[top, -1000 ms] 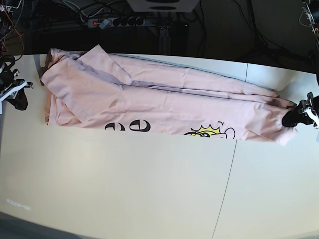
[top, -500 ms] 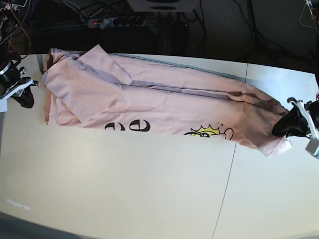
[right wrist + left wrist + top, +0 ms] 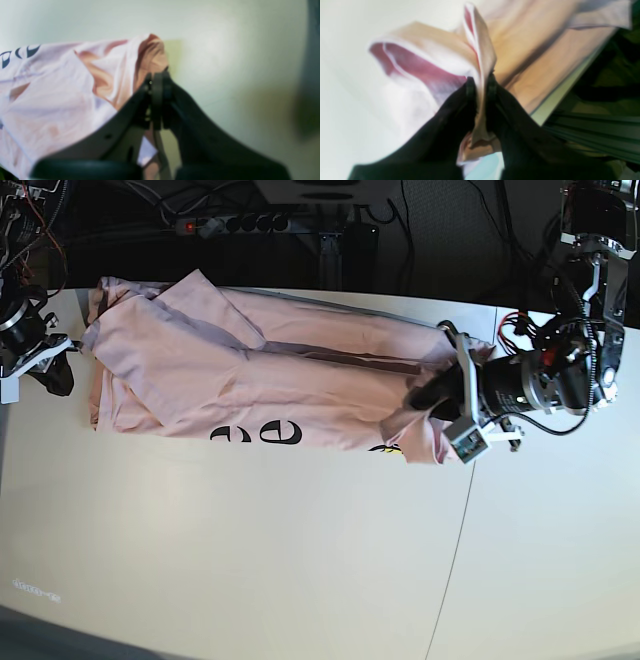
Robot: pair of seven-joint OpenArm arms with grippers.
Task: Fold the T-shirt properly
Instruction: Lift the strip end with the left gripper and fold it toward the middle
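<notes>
At the table's left edge your right gripper point(image 3: 62, 368) stays pressed together at the T-shirt point(image 3: 250, 380) corner. Your left gripper point(image 3: 418, 395), pinching the hem, has carried it leftward from the right end: the crosswise fold is underway.

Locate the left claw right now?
Base view, right of centre: the left claw is over the table, shut on the T-shirt hem, beside the yellow print.
</notes>
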